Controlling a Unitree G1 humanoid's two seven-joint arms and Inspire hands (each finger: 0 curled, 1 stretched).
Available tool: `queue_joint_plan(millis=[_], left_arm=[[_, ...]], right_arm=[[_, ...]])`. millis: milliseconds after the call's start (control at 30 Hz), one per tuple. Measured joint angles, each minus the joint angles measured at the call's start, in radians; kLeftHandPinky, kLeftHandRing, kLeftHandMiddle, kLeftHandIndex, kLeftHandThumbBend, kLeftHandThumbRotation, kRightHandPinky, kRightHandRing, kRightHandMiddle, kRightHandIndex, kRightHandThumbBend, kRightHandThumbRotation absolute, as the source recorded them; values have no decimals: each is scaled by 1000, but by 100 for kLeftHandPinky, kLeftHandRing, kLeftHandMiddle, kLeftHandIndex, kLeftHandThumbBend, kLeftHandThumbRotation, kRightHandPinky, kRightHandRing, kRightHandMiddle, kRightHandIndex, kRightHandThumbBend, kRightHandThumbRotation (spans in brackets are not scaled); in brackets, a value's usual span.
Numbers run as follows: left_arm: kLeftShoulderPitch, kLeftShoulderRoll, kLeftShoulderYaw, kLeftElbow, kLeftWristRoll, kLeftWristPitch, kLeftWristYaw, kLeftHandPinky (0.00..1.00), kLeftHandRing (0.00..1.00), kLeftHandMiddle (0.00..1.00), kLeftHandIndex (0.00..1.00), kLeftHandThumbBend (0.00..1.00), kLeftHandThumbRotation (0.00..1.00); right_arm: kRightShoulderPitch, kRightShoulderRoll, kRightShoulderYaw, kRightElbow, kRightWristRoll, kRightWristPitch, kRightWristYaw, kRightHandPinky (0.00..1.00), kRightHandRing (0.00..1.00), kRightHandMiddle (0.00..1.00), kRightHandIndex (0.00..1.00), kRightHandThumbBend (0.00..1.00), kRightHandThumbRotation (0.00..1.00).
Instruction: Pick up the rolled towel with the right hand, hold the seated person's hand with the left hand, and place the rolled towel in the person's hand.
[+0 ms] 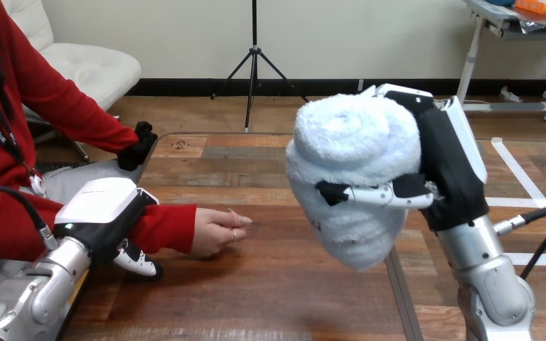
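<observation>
No readable text, labels, numbers or signs anywhere in view except the white letters on the person's black lanyard.

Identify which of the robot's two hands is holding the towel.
The right hand: its fingers curl round the rolled towel, raised above the table. The left hand is beside the person's red-sleeved forearm instead.

Wooden table (270,298) up front, white chair (89,67) back left, black tripod (254,60) against a pale wall (362,35), wood floor (185,114).
</observation>
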Motion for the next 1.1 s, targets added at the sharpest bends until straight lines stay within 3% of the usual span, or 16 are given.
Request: queue_joint_plan(millis=[400, 700, 1100], left_arm=[[25, 0, 22, -58, -31, 7, -29, 34, 37, 42, 43, 89, 0], [41, 0, 31, -104, -34, 25, -41, 35, 37, 42, 43, 89, 0], [68, 1, 50, -153, -35, 25, -46, 36, 37, 41, 42, 88, 0]], right_arm=[[-51, 19, 1, 62, -9, 17, -8, 1, 4, 8, 6, 45, 0], [-92, 54, 2, 100, 33, 63, 23, 0, 4, 7, 5, 38, 0], [-147, 78, 3, 181, -47, 66, -18, 0, 4, 7, 5, 42, 0]])
